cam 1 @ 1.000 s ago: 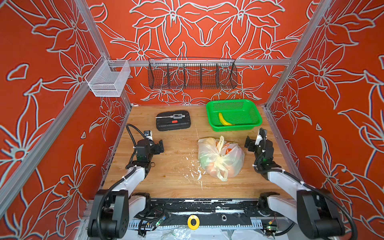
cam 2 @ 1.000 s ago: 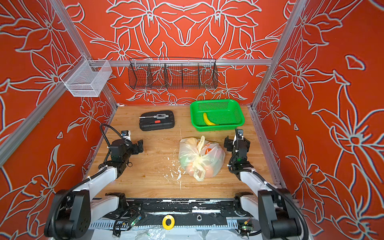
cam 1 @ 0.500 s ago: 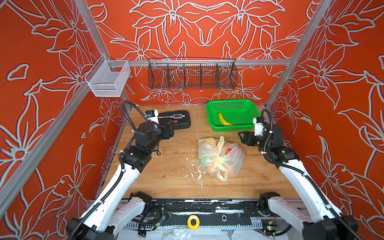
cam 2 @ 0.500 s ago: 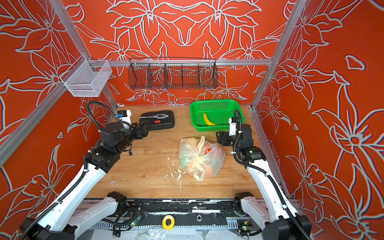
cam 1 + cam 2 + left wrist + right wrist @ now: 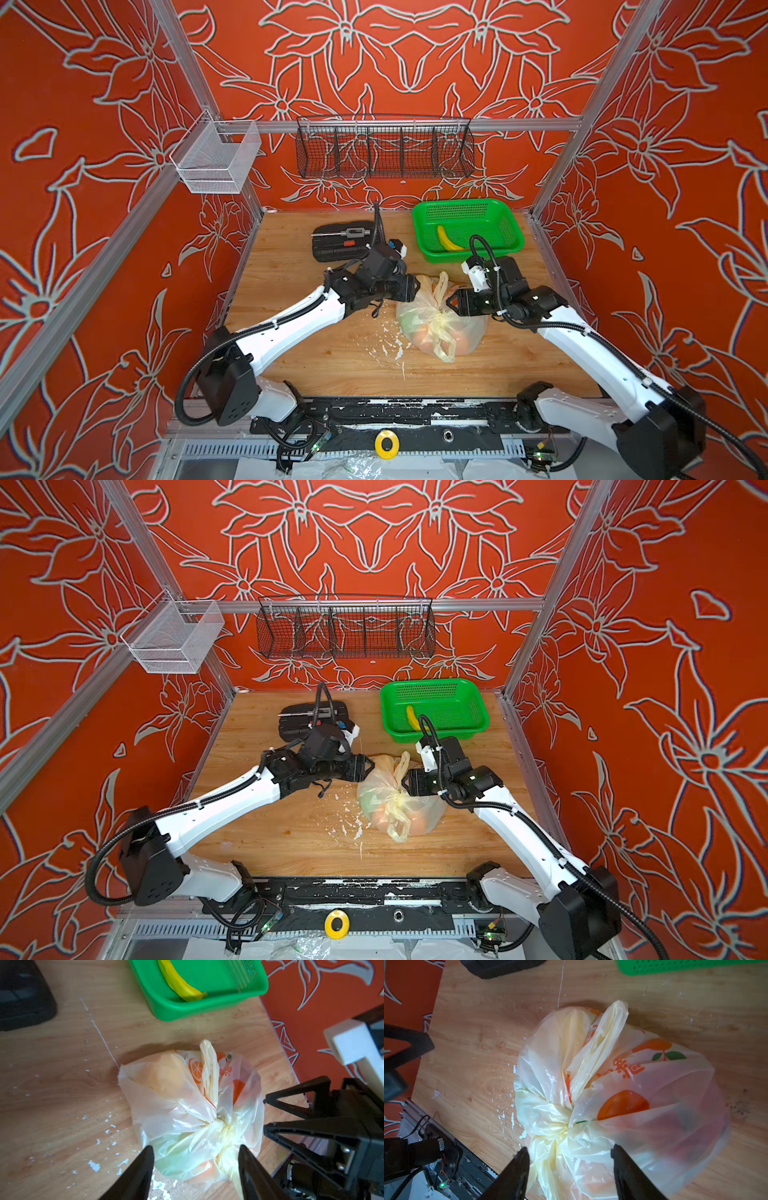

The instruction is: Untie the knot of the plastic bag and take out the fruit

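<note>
Both arms noted brought inward since the earlier frame; left claw (image 5: 417,286) and right claw (image 5: 451,301), jaws parted and empty, are set flanking the plastic bag (image 5: 419,320) on the surface (image 5: 332,357); the knot (image 5: 566,1126) is seen just ahead of each.

Cream-white see-through bag (image 5: 654,1084) printed with orange slices and green leaves. Bright green basket (image 5: 510,229), yellow banana (image 5: 448,242), black case (image 5: 336,246). Pale wood-grain table (image 5: 332,357). Red walls (image 5: 395,62) with grey flower outlines.

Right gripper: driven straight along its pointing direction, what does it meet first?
Most likely the plastic bag, at or beside the knot, which sits just ahead of the open right gripper in its wrist view. Depth is unclear.
</note>
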Motion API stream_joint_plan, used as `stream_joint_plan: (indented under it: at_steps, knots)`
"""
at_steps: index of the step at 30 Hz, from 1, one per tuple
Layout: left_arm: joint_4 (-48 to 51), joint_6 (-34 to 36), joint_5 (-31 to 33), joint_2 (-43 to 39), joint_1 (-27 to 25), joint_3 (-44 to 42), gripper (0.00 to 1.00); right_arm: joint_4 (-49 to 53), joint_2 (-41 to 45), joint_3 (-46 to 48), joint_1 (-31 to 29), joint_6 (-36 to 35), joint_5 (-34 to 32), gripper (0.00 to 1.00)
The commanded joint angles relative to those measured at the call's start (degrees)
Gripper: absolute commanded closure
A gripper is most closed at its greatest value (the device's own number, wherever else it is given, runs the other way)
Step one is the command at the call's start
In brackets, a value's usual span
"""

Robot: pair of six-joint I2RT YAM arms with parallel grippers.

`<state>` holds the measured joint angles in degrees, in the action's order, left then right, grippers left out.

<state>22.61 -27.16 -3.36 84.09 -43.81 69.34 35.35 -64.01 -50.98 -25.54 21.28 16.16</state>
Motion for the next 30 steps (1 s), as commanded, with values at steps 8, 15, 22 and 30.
stream_joint_plan:
  at_steps: [8,15,22,30]
  knots:
    - [1.93,0.03,-2.66,12.42,-4.34,5.63,0.41,-5.89,-6.29,4.93,-1.27,2.69,-2.39,0.37]
    - [0.61,-0.97,-6.56,18.34,-5.1,6.43,0.36,-9.55,-8.31,7.6,-1.27,4.24,-2.1,0.5]
    - [0.16,-1.32,-6.66,20.71,-5.23,6.33,0.52,-15.3,-6.68,11.25,-1.26,7.29,-0.45,0.73]
    - [0.06,-0.52,-5.84,20.04,-5.27,6.57,0.91,-19.54,-4.93,13.77,-1.27,9.66,-0.75,0.97]
